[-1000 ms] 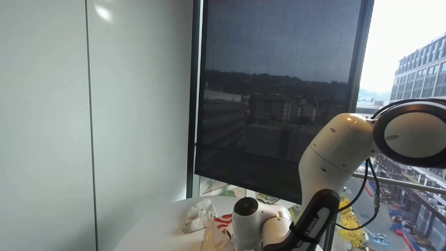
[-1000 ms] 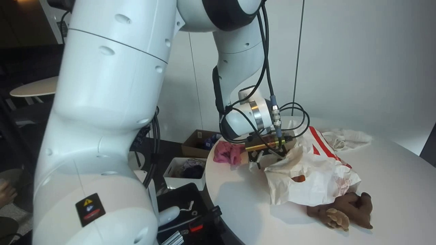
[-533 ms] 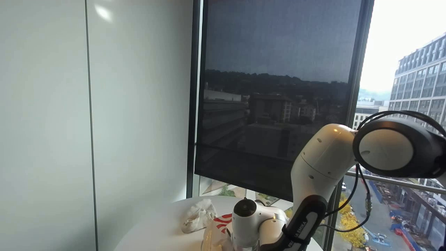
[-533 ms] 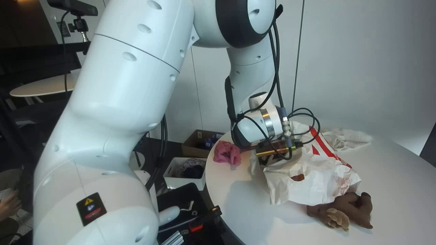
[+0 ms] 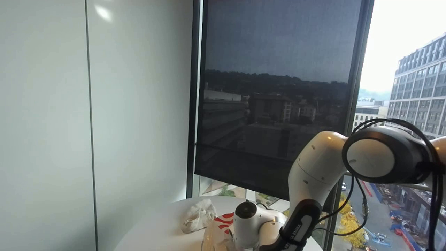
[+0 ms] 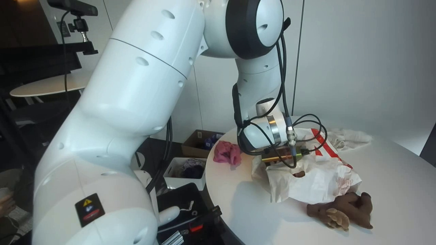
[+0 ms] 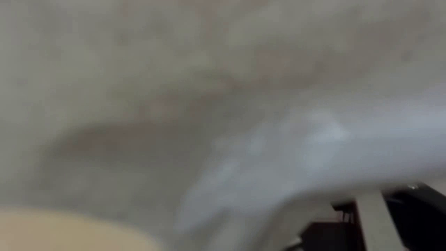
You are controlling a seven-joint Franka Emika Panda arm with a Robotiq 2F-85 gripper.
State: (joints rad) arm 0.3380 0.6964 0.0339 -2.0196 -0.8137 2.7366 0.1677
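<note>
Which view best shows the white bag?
Best is an exterior view with most of the bag in sight, red stripe included. In an exterior view cropping it, only a part with red marks shows; the wrist view is too blurred to tell.

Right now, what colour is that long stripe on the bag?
The long stripe on the plastic bag is red, seen best in an exterior view.
</note>
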